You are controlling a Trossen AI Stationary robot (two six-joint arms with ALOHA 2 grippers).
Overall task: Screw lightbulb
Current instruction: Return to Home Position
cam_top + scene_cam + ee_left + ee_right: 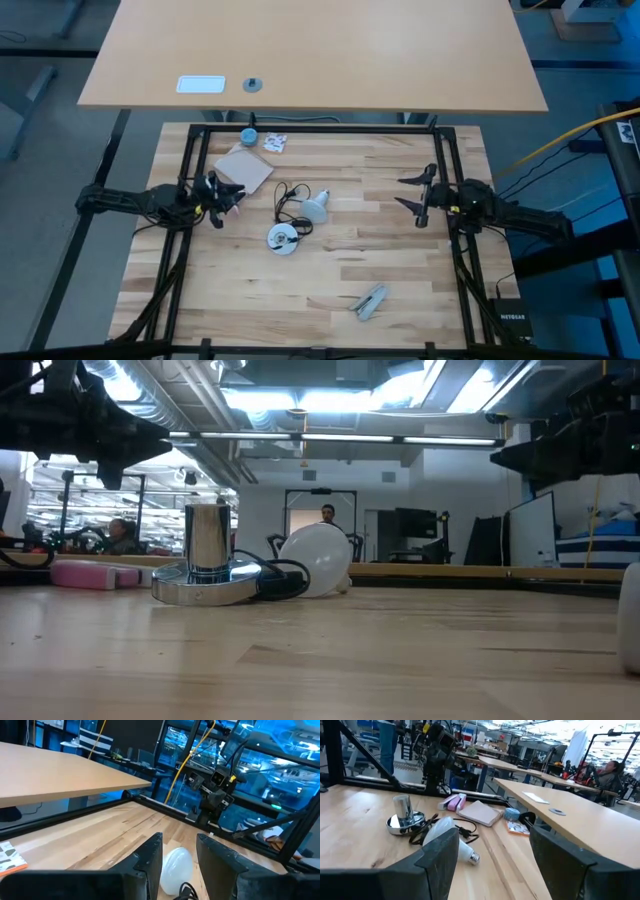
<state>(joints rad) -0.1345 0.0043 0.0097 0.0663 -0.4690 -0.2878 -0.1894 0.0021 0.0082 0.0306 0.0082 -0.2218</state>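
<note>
The small frosted-white pear-shaped lightbulb (318, 207) lies on its side just beside the shiny round silver lamp base (282, 238), well out in front of all the fingers, because the left gripper (232, 195) and the right gripper (402, 192) hang open and empty, seemingly parked out of the way.

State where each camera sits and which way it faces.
High: overhead, straight down on the table; left arm, right arm show.
Low: table height, level across; arms show at top.
Left wrist: faces the right arm; left gripper shows, jaws open.
Right wrist: faces the left arm; right gripper shows, jaws open.
All share the lightbulb.
</note>
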